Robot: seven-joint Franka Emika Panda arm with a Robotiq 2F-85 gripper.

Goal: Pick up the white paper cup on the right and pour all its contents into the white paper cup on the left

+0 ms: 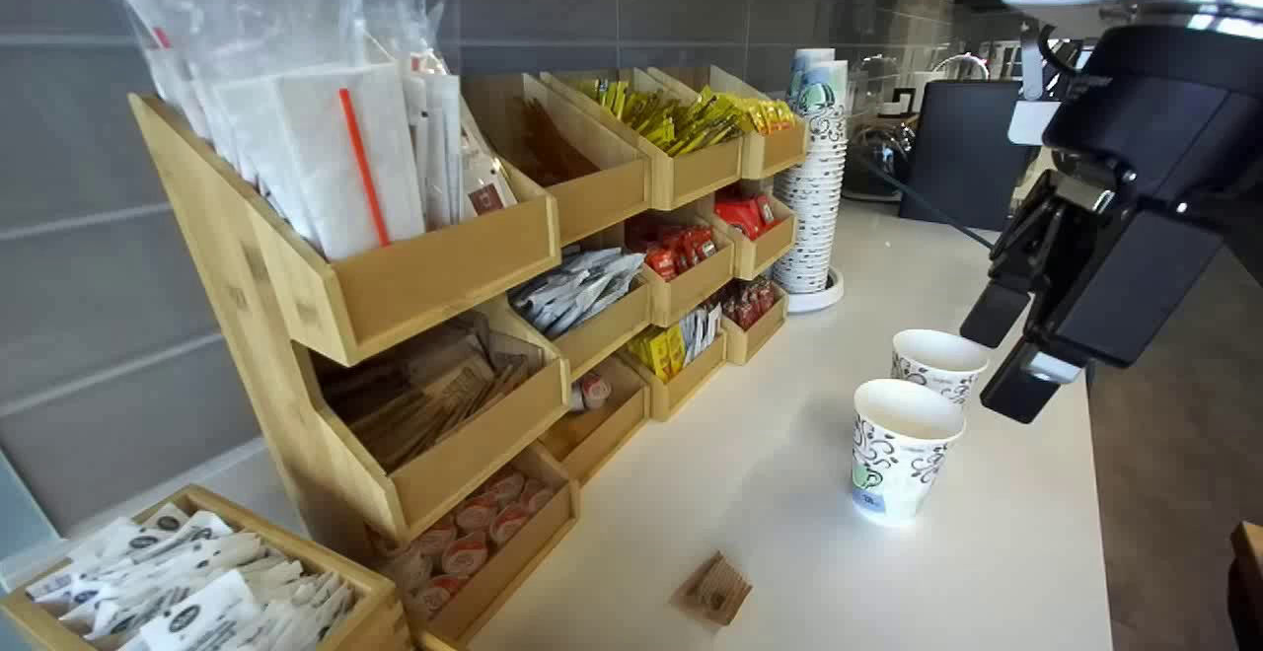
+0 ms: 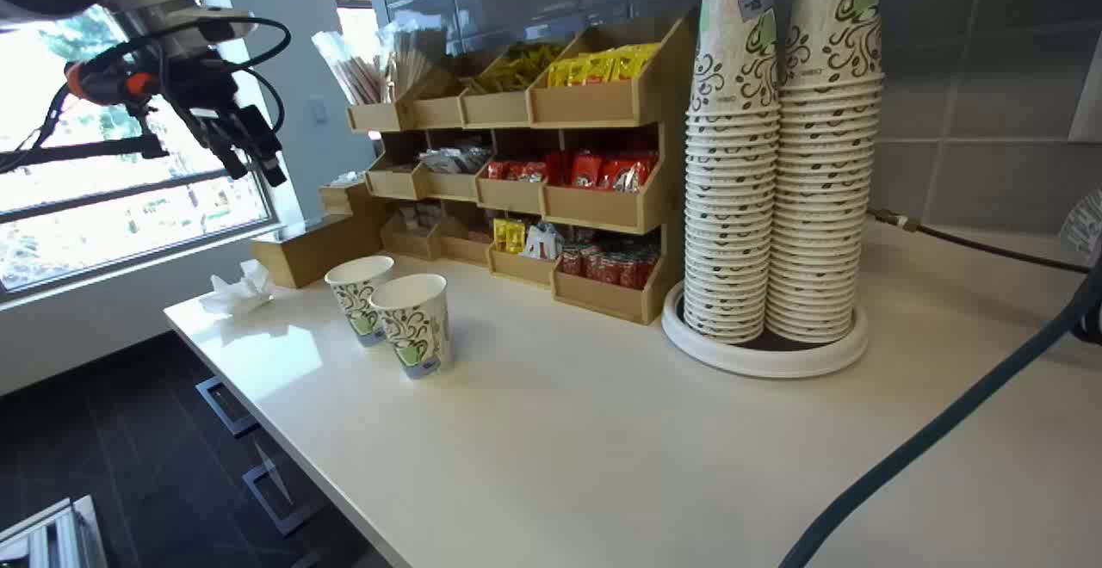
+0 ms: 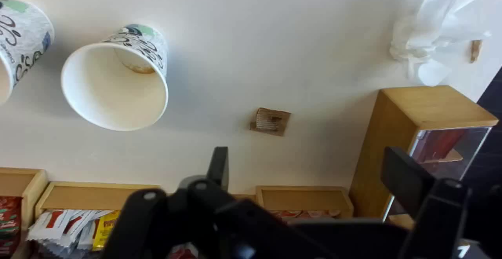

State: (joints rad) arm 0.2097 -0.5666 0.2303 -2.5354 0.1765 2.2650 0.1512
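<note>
White paper cups (image 2: 413, 331) upright on counter (image 2: 560, 439), pincer (image 1: 997, 363) spread

In an exterior view, daylight is let in by a window (image 2: 103, 232) at far left, and a bright patch (image 2: 275, 361) is cast on the white counter (image 2: 534, 447). The far wall (image 2: 981, 77) is tiled in dark grey; dark floor (image 2: 77, 430) is seen at near left.

The end effector (image 3: 306, 153) slants downward, fingers (image 3: 218, 166) wide apart.
</note>
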